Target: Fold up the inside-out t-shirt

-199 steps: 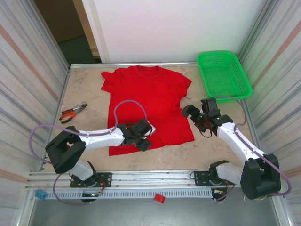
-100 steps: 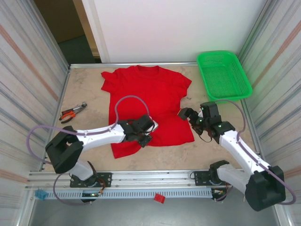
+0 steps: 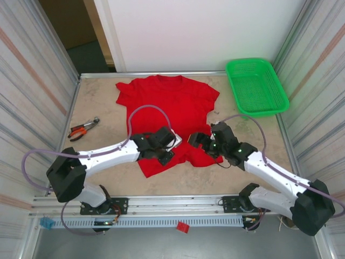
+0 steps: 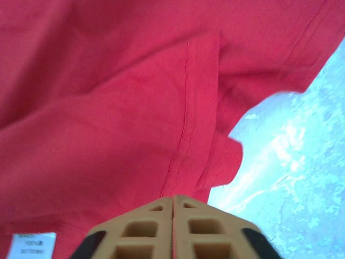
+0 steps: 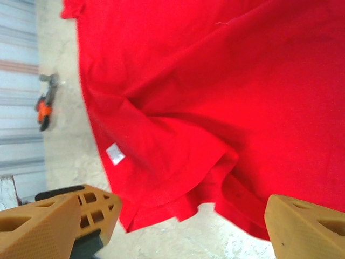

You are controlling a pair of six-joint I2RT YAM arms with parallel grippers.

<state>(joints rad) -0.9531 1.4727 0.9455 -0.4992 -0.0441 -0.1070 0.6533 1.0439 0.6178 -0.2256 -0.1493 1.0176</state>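
- Closest to the bases: got the left fingers point(image 4: 173, 216) pressed together, tips holding nothing, above the lower part of the red t-shirt point(image 3: 172, 108).
- In the left wrist view, can follow a stitched seam running up from those tips, plus a small white care label point(image 4: 33, 245) on the cloth down at the left edge.
- Just to the right of that, got the right fingers point(image 3: 197, 139) spread wide over the bottom right part of the hem, gripping nothing. Can't tell if they actually touch the cloth.
- From the right wrist view, looking at rumpled, doubled-over hem lying between the two pads, with bare desk point(image 3: 102, 102) showing below it.
- Bottom of the tee bunched up and crooked between the two arms. Rest of it spread flat on the desk, collar toward the far edge, sleeves out to both sides.
- Off to the left, well apart from the shirt: orange-handled pliers point(image 3: 83, 128).
- Way back in the far right corner: green mesh basket point(image 3: 256, 86), near the right sleeve but not touching it.
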